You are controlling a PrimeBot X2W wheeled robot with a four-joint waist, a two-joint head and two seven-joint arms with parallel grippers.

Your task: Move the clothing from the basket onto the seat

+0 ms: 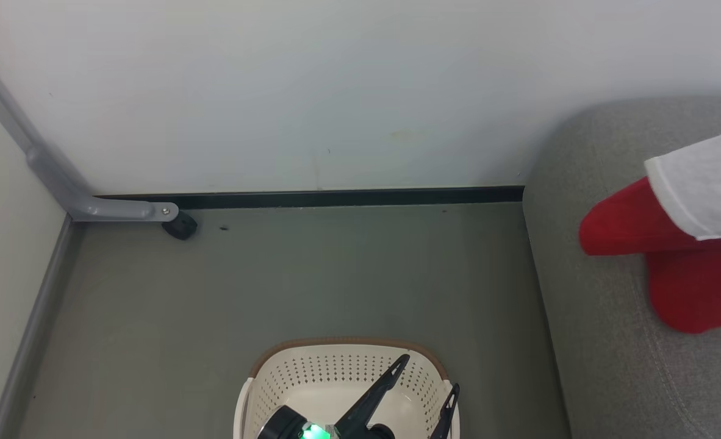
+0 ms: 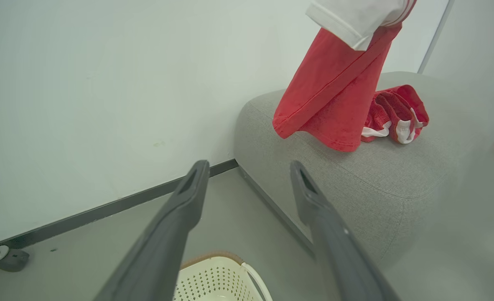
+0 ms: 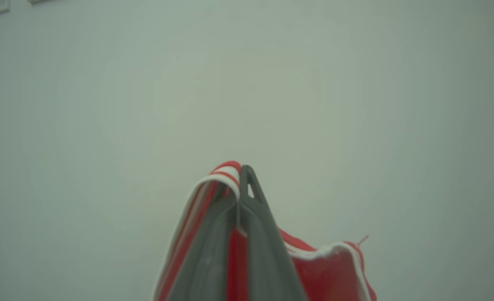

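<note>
The cream basket [image 1: 342, 372] with a brown rim stands on the floor at the bottom middle, and the part of its inside that shows is bare. My left gripper [image 1: 429, 375] hovers open over it, holding nothing; the left wrist view shows that gripper [image 2: 248, 167] above the basket [image 2: 217, 276]. My right gripper [image 3: 240, 179] is shut on the striped trim of a piece of red clothing [image 3: 334, 267]. That piece [image 2: 334, 96] hangs over the grey seat [image 2: 376, 175], its hem clear of the cushion. A second red piece [image 2: 397, 113] lies crumpled on the seat behind it.
A pale wall with a dark skirting [image 1: 348, 197] runs behind the basket. At the left a grey metal frame leg [image 1: 122, 210] ends in a black foot [image 1: 180, 227]. Grey floor [image 1: 312, 280] lies between the basket, the wall and the seat [image 1: 604, 341].
</note>
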